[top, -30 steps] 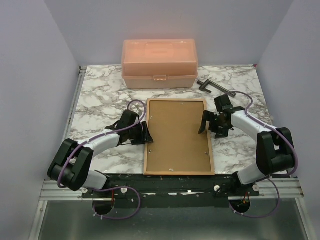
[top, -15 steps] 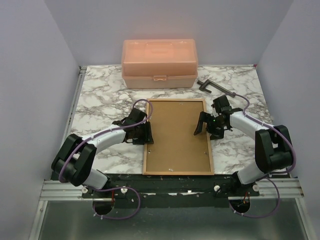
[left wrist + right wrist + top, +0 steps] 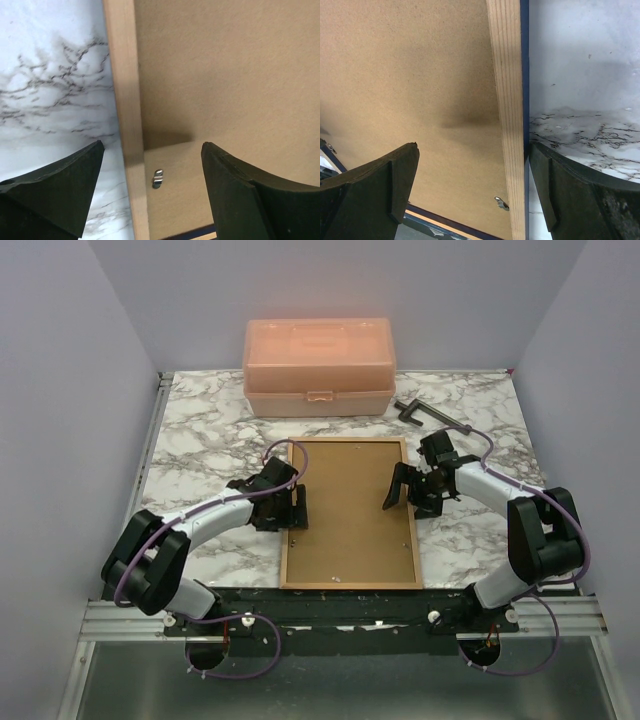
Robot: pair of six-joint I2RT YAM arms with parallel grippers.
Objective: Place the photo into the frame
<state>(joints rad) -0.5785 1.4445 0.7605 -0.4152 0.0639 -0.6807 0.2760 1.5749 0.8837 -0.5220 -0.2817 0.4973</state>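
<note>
Two tools at one frame (image 3: 350,583), from above: flat on the marble tabletop (image 3: 200,440), tan wood back upward, brown backing board (image 3: 350,535) inside the rim. At the frame's left rail the left tool (image 3: 297,508), at the right rail the right tool (image 3: 397,490), roughly opposite each other. Stretches of both rails hidden under the wrists. Too small here to judge either pair of jaws. Front face of the frame hidden against the tabletop, likewise anything beneath the backing board. Beyond the frame's far end, a closed peach plastic box (image 3: 318,365). To the right of it, a dark clamp-like piece (image 3: 425,412) (shape hard to make out), apart from the frame.

From the left wrist: jaws wide apart, clamped on nothing. One finger (image 3: 55,190) over the marble, the other (image 3: 260,200) over the backing board, the tan rail between them. Small metal clip (image 3: 157,177) just inside the rail. Sliver of navy at the bottom edge, cut off. No telling whether either finger touches what lies under it.

From the right wrist: much the same, mirrored. Jaws spread, gripping nothing, one finger (image 3: 365,195) over the backing board, the other (image 3: 590,200) over the marble, rail between. Navy line down the rail's outer side. Second metal clip low beside the rail. Lower left corner dark and hard to read.
</note>
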